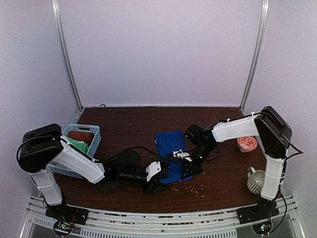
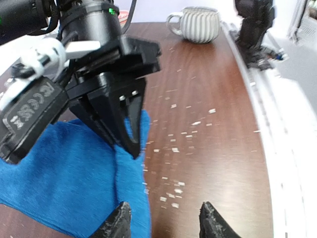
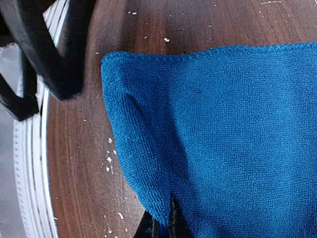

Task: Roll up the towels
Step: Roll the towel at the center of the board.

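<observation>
A royal blue towel (image 1: 170, 144) lies flat on the brown table, its near end under both grippers. My right gripper (image 1: 188, 169) is shut on the towel's near edge (image 3: 148, 163), lifting a small fold; its fingertips (image 3: 161, 227) pinch the cloth. In the left wrist view the right gripper (image 2: 128, 136) shows pressed on the towel (image 2: 64, 178). My left gripper (image 2: 164, 223) stands open just beside it, one fingertip (image 2: 119, 220) over the towel's edge, the other over bare wood, nothing between them. A green towel (image 1: 79, 145) and a dark red towel (image 1: 81, 135) lie in the basket.
The light blue basket (image 1: 94, 130) stands at the left. An orange-and-white bowl (image 1: 246, 144) and a ribbed grey mug (image 1: 256, 180) sit at the right near the right arm's base. White crumbs dot the wood near the table's front edge (image 1: 188, 187).
</observation>
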